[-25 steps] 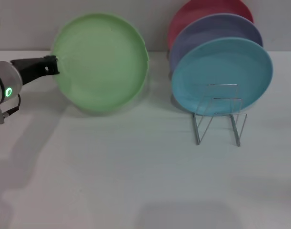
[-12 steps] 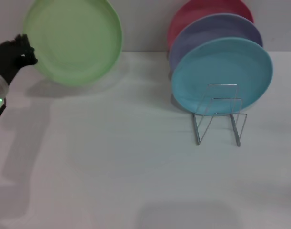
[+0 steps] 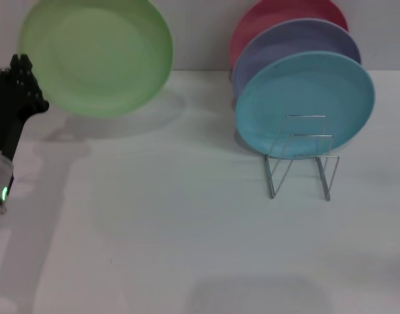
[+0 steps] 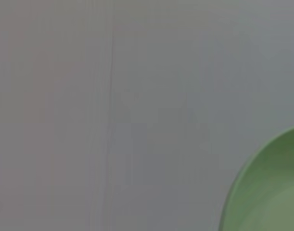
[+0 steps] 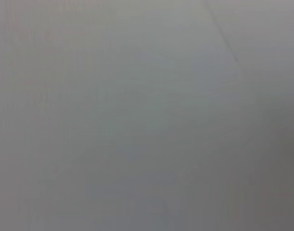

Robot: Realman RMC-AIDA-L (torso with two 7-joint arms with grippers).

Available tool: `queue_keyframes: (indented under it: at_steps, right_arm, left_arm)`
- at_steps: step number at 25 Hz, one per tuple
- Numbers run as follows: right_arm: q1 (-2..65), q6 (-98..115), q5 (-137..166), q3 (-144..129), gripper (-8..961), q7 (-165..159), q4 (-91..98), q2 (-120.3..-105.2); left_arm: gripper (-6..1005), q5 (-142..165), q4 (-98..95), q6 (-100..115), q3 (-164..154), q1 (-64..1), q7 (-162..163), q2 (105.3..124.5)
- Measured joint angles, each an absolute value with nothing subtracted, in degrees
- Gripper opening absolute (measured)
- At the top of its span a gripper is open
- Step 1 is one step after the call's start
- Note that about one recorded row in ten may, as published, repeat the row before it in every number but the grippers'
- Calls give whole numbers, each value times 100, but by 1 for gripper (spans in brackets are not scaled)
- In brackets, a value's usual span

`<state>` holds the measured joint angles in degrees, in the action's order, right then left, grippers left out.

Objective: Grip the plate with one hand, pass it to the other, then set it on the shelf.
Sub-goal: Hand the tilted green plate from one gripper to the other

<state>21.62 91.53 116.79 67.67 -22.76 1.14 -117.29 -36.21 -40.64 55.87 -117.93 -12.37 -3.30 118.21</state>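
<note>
The light green plate (image 3: 98, 55) is held up at the far left of the head view, above the table. My left gripper (image 3: 23, 82) is shut on its left rim. The plate's rim also shows in the left wrist view (image 4: 267, 192). The silver wire shelf (image 3: 301, 157) stands on the table at the right, in front of the leaning plates. My right gripper is out of view in every frame.
A turquoise-blue plate (image 3: 304, 104), a lavender plate (image 3: 298, 42) and a pink plate (image 3: 285, 16) lean in a row behind the shelf. The white table (image 3: 173, 216) spreads across the front.
My left arm has lifted the green plate up and to the left, then turned so the gripper points roughly level. The shelf and other plates have not moved.
</note>
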Motion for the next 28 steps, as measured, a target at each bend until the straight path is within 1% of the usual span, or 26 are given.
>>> queue_keyframes:
  at_steps: [1, 5, 12, 15, 21, 24, 25, 27, 28]
  right_arm:
    - [2162, 9153, 11679, 6767, 622, -2276, 115, -11729]
    - [2086, 9340, 11681, 6585, 622, -2276, 119, -11742]
    - [2051, 9599, 11681, 6299, 622, -2276, 123, -11748]
    - [2041, 9678, 11681, 6028, 622, -2276, 123, -11716]
    - [2053, 9899, 11681, 5654, 621, -2272, 131, -11717]
    - [2049, 10110, 11680, 5403, 622, -2266, 240, -11757]
    - [2048, 10191, 11680, 5180, 622, -2266, 335, -11799]
    - [2048, 10226, 11680, 4978, 622, -2265, 417, -11846]
    - [2048, 10226, 11680, 4978, 621, -2265, 417, -11846]
  left_arm:
    - [30, -3621, -4064, 5587, -11793, -1237, -330, 11821]
    - [30, -3622, -3481, 6705, -12418, -1076, 330, 11822]
    - [30, -3640, -3554, 6811, -12968, -684, 523, 11848]
    - [30, -3685, -3613, 6612, -13303, -608, 542, 11885]
    - [30, -4368, -3903, 6162, -13837, -636, -35, 11909]
    - [31, -5071, -4063, 6109, -14257, -717, -691, 11913]
    - [31, -6127, -4236, 6169, -14806, -876, -1464, 11915]
    - [31, -6382, -4273, 6193, -14921, -914, -1619, 11916]
    - [31, -6531, -4294, 6221, -14987, -934, -1718, 11916]
